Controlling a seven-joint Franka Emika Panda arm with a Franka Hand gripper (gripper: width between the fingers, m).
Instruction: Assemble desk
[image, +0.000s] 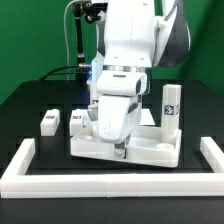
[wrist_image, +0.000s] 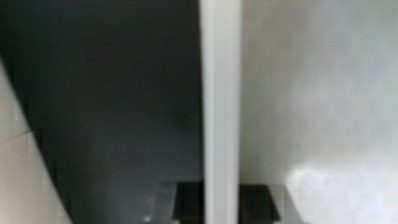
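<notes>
Close and blurred. Tabletop slab (wrist_image: 324, 100) filled one side of the frame as a broad, plain white surface. Its rim (wrist_image: 217, 90) ran straight across the frame as a narrow bright strip. Beyond the rim on the other side lay the dark desk (wrist_image: 107, 90), bare where visible. A pale patch (wrist_image: 22, 175) cut into one corner past the dark area, too soft to identify. Two dark squarish shapes (wrist_image: 256, 202) sat at one end of the rim, one on each side, touching it; too blurred to identify.
</notes>
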